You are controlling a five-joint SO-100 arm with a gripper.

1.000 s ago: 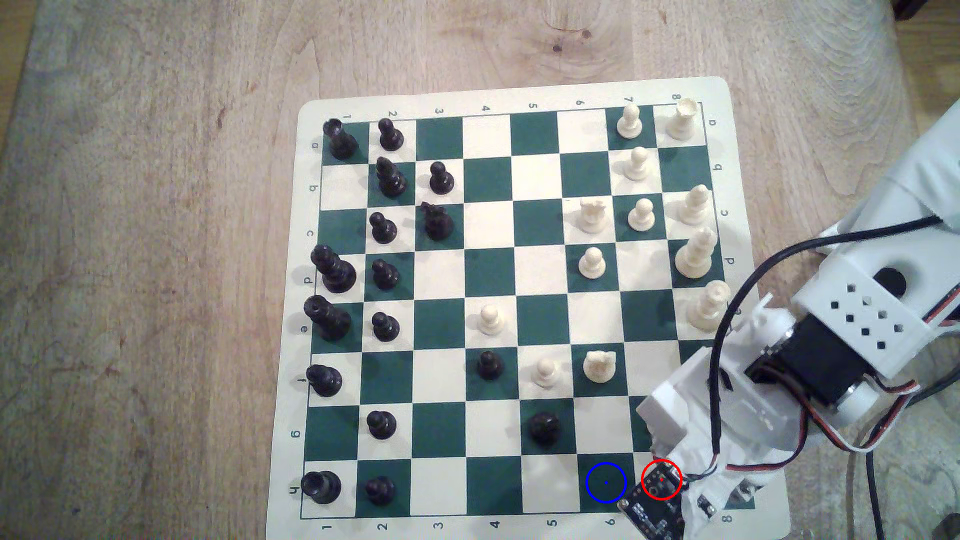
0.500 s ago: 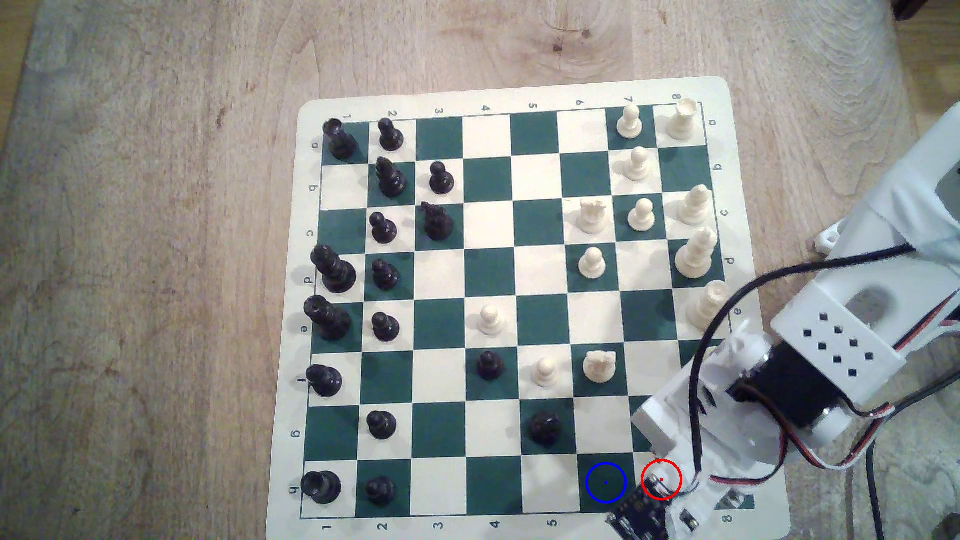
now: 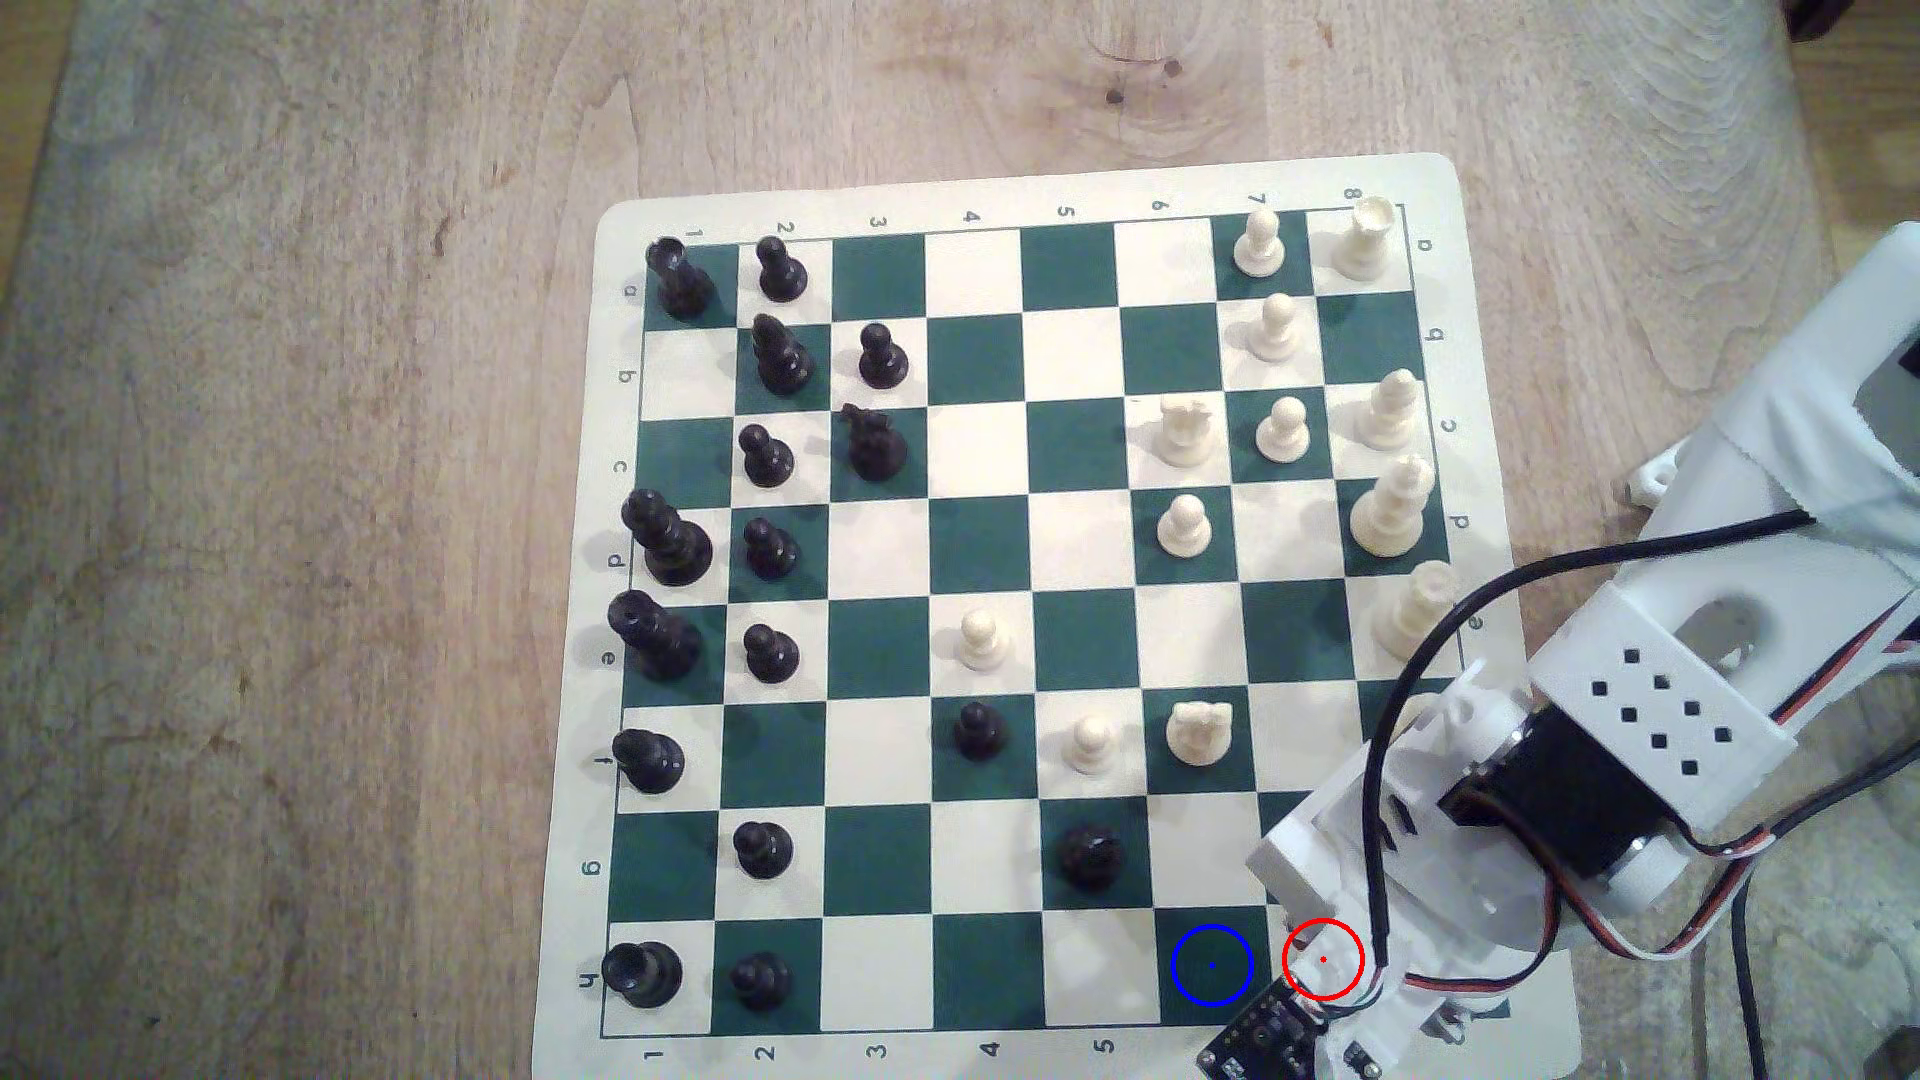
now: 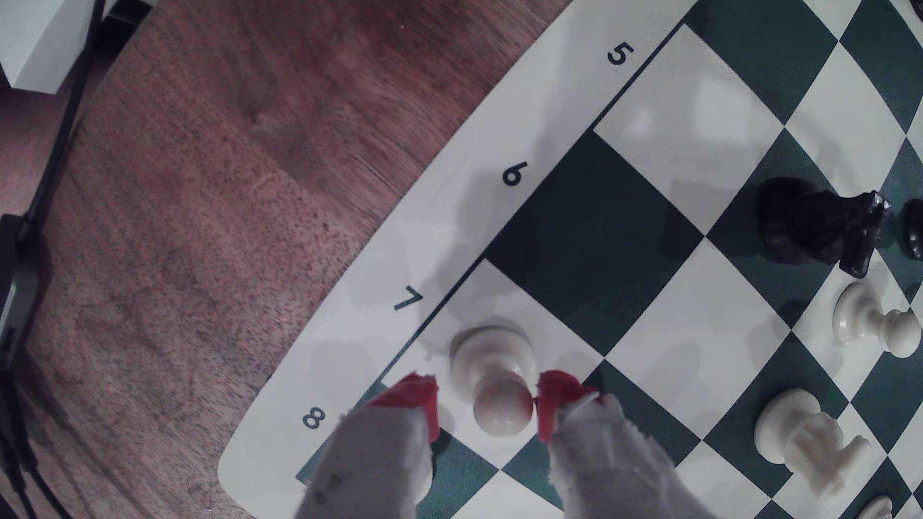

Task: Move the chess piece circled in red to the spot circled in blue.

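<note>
The arm reaches low over the board corner; its gripper (image 4: 487, 406) stands parted astride the cream pawn (image 4: 492, 372), one red pad touching its head.

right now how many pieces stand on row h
3: a black rook on h1, a black pawn on h2, the cream pawn on h7; the arm may hide one on h8.

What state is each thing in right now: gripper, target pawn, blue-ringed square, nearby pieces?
Gripper: open, red-tipped fingers either side of the pawn's head, a gap on one side.
Cream pawn: upright on its white square by the 7 label, not lifted.
Blue-ringed dark green square: vacant.
Black knight: upright on its dark square.
Cream knight: upright, apart from the gripper.
</note>
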